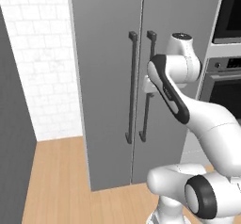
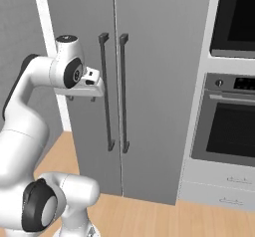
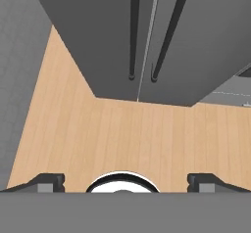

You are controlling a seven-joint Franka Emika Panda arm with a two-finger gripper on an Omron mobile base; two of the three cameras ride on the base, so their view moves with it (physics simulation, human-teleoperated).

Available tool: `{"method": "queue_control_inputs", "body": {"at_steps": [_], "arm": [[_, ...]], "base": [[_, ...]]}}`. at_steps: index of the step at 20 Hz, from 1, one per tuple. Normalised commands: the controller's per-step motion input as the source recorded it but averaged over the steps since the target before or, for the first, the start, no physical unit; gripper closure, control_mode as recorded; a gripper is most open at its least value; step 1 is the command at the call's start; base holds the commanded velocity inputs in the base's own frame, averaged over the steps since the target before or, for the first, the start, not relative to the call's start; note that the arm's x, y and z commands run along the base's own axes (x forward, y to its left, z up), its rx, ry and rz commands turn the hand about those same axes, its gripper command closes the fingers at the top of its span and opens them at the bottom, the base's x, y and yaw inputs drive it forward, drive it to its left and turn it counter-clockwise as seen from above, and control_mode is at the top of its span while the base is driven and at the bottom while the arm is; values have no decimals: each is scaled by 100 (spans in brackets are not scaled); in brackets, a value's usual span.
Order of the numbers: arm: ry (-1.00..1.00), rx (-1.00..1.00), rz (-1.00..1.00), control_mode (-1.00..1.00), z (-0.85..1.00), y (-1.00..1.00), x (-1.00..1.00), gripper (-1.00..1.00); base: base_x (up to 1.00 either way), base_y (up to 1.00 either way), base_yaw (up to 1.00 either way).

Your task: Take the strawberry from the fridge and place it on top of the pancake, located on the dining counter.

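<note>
The fridge (image 1: 141, 77) stands shut straight ahead of the robot, both grey doors flush, its two dark bar handles running side by side down the middle seam; the black-glass wall ovens (image 2: 234, 81) sit just to its right. The gripper (image 2: 82, 99) hangs at about mid-handle height, near the left-hand handle (image 2: 104, 91) but not touching it, pointing down toward the wooden floor (image 3: 122, 139), as the hand view confirms by looking down the door faces to the lower handle ends. Its fingertips (image 3: 46, 182) sit far apart at the two bottom corners of that view, so the jaws are spread wide and hold nothing. The strawberry is presumably behind these closed doors; neither it, the pancake nor the dining counter can be placed from here. The step in hand is, by my judgement, opening a door. To do it well the wrist probably has to turn from pointing downward to facing the door, so that the spread fingers can straddle one bar only, without catching its close neighbour. Gripping around mid-height should give steady leverage, and the pull should follow the door's arc about its outer hinge, rather than straight back, lest the fingers slip off the bar.
</note>
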Motion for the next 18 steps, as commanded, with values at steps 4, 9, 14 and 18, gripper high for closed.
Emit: {"method": "queue_control_inputs", "body": {"at_steps": [4, 9, 14, 18], "arm": [[0, 0, 0, 100, 0, 0, 0, -100], [0, 0, 0, 100, 0, 0, 0, -100], [0, 0, 0, 100, 0, 0, 0, -100], [0, 0, 0, 100, 0, 0, 0, -100]], "base": [[-18, -7, 0], [-8, -21, 0], [-7, -27, 0], [-2, -31, 0]]}}
